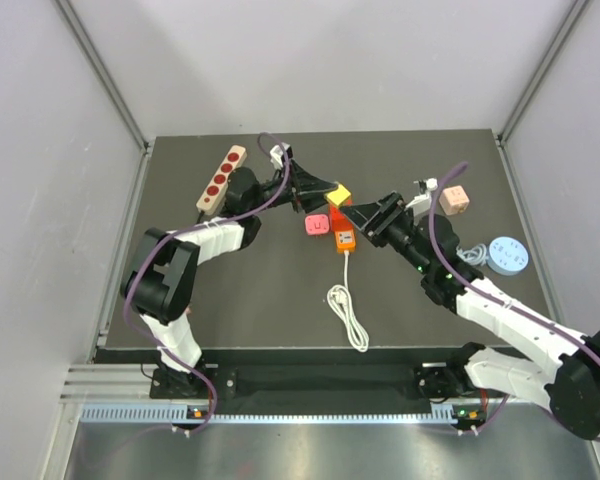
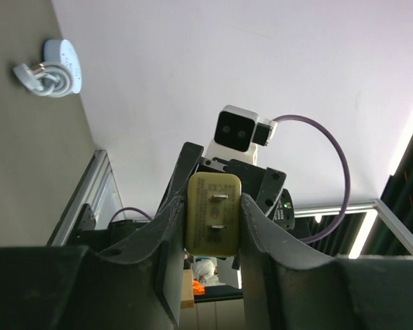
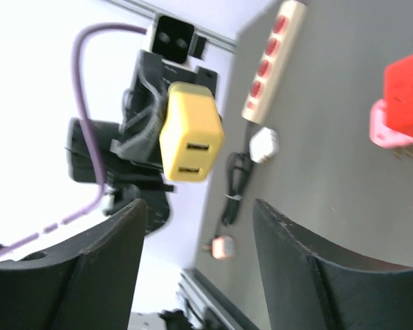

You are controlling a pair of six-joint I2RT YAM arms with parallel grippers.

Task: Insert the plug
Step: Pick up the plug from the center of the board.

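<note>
Currently the left gripper [image 2: 213, 201] is clamped on a yellow adapter [image 2: 213, 221], prongs facing its wrist camera, held above the counter [image 1: 270, 300]. The right gripper [image 3: 199, 206] has its jaws apart with nothing between them, pointed at the yellow adapter. The plug [image 1: 336, 219], red, sits at the far end of the orange power strip [image 1: 345, 239], just beside a pink adapter [image 1: 316, 226]; can't tell if it's seated.

dark table [image 1: 270, 300], beige power strip [image 1: 221, 178], peach cube [image 1: 454, 200], blue disc [image 1: 507, 254]
</note>
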